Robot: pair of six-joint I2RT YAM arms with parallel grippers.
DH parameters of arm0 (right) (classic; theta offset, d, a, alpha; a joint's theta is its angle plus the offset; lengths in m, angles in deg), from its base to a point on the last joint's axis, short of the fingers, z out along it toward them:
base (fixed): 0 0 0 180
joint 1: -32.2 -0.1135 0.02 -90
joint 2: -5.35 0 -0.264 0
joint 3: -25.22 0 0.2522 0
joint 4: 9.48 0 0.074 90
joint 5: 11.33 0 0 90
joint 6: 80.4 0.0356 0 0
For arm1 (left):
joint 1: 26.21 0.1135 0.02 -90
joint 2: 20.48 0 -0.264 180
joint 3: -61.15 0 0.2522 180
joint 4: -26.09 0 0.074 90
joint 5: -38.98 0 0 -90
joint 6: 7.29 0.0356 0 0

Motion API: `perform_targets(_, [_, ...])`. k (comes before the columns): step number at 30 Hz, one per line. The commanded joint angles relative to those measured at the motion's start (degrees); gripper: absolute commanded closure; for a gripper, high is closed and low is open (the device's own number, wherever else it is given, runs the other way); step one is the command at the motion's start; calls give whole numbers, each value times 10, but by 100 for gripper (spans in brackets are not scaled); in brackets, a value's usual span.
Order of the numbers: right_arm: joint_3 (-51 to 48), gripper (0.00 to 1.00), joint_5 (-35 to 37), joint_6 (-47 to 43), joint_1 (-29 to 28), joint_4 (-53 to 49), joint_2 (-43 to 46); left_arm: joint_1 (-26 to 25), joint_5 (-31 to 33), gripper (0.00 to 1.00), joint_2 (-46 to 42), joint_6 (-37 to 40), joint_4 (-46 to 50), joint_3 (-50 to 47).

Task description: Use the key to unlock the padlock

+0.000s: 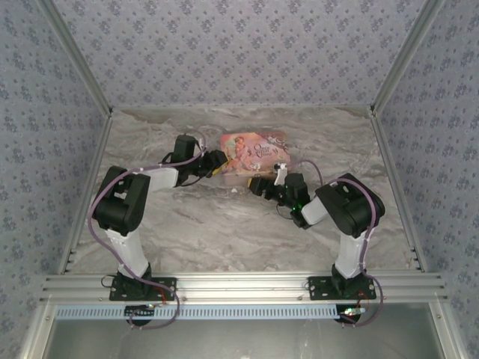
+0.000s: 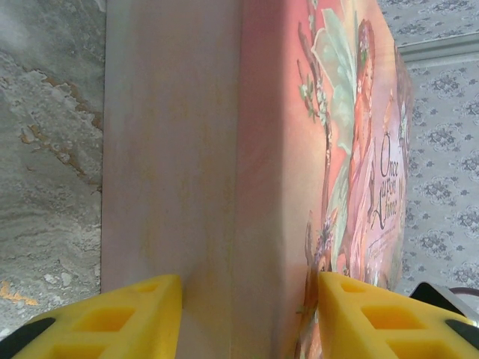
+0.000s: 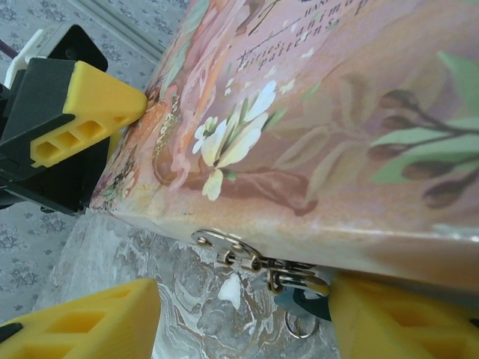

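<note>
The padlock (image 3: pixel 305 299), tiny with a blue-teal body, hangs from the silvery hasp (image 3: pixel 239 253) on the lower edge of the pink illustrated box (image 3: pixel 314 127). A thin metal ring (image 3: pixel 301 327) dangles just under it. The key is hidden. My right gripper (image 3: pixel 243 307) is open and straddles the hasp, with the padlock right against its right finger (image 3: pixel 397 318). My left gripper (image 2: pixel 251 299) is shut on the pink box (image 2: pixel 217 149), one yellow finger (image 2: pixel 135 318) on each face. In the top view the left gripper (image 1: pixel 219 163) holds the box (image 1: pixel 254 152) at its left end and the right gripper (image 1: pixel 260 185) sits at its front edge.
The box rests on a marbled grey tabletop (image 1: pixel 224 224) inside patterned walls with aluminium rails (image 1: pixel 239 288) along the near edge. In the right wrist view the left arm's yellow finger (image 3: pixel 86 112) presses the box's far end.
</note>
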Motion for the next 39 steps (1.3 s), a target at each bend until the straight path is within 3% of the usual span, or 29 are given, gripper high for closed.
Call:
perform_targets(1, [25, 39, -2, 0, -4, 53, -8, -9, -11, 52, 7, 0, 26, -12])
perform_targets(22, [4, 67, 3, 5, -2, 64, -9, -8, -11, 53, 9, -1, 28, -13])
perform_targets(31, [0, 87, 2, 7, 1, 58, -7, -8, -11, 53, 8, -1, 28, -15])
perform_targets(39, [2, 98, 6, 10, 2, 52, -3, -7, -6, 54, 1, 4, 31, -20])
